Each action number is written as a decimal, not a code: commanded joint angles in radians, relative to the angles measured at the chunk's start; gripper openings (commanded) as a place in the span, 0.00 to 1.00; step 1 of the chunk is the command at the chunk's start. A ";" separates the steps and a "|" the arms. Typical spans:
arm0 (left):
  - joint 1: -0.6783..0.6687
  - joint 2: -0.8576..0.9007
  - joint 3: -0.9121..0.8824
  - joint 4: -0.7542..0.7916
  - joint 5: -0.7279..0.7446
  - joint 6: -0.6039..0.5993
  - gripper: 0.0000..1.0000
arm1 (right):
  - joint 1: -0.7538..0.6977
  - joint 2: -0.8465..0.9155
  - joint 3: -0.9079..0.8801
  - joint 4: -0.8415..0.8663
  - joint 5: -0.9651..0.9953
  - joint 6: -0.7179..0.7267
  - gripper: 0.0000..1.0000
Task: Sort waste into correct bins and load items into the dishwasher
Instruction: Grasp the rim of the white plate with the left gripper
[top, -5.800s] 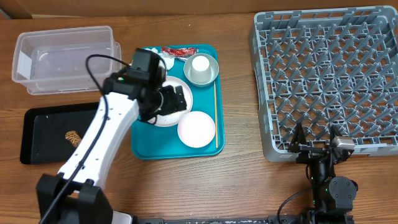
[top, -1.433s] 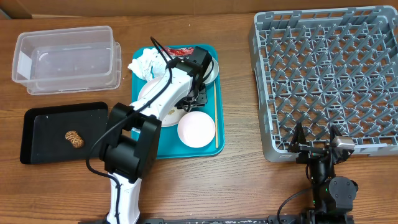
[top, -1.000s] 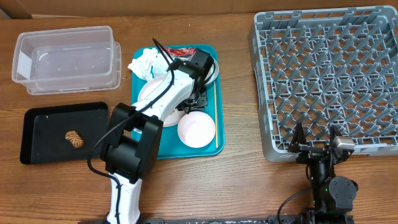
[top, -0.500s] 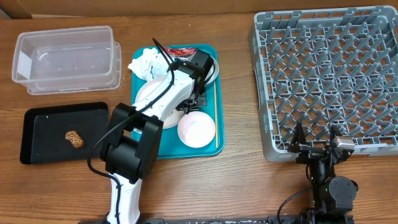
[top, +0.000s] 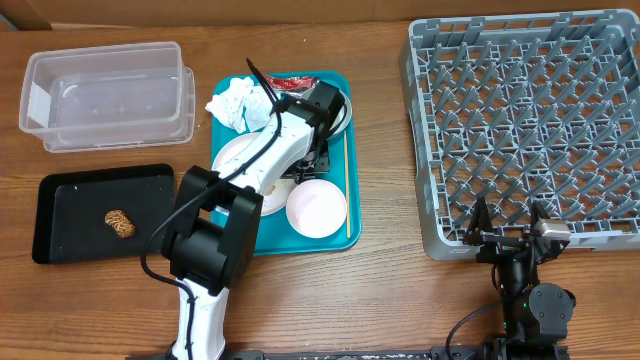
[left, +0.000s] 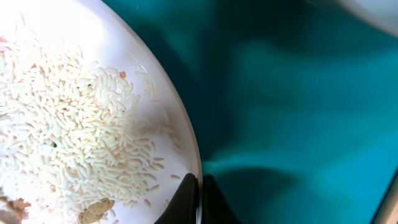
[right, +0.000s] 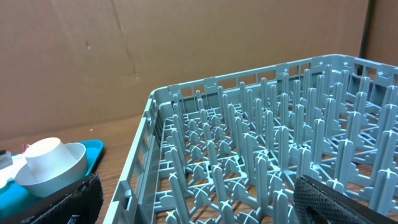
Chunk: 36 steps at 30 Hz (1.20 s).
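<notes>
Since the earliest overhead frame, the left arm is found swung across the teal tray (top: 225, 240), and the crumpled napkin (top: 235, 100) is uncovered; the brown lump (top: 119, 222) is unchanged in the black tray (top: 60, 190).

The left gripper (left: 199, 196) is seen pinched shut on the rim of the large white plate (left: 93, 124), which lies on the teal tray. The right gripper (top: 510, 222) is parked open by the dish rack (top: 520, 100).

A spill is judged the main risk: the rice (left: 74, 124) is heaped close to the held rim, so any tilt on lifting could scatter it. The thin edge grip could also slip, and the small dish (top: 316, 207) just beside could be knocked.

The rim pinch and the rice are shown only by the left wrist view, since the arm hides them from overhead. The bins are shown only from overhead.
</notes>
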 joint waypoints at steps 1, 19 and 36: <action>-0.001 0.010 0.043 -0.022 -0.057 -0.005 0.04 | -0.002 -0.009 -0.010 0.006 -0.005 0.000 1.00; -0.001 0.010 0.209 -0.204 -0.130 -0.005 0.04 | -0.001 -0.009 -0.010 0.006 -0.005 0.000 1.00; -0.001 0.010 0.212 -0.210 -0.135 -0.009 0.04 | -0.002 -0.009 -0.010 0.006 -0.005 0.000 1.00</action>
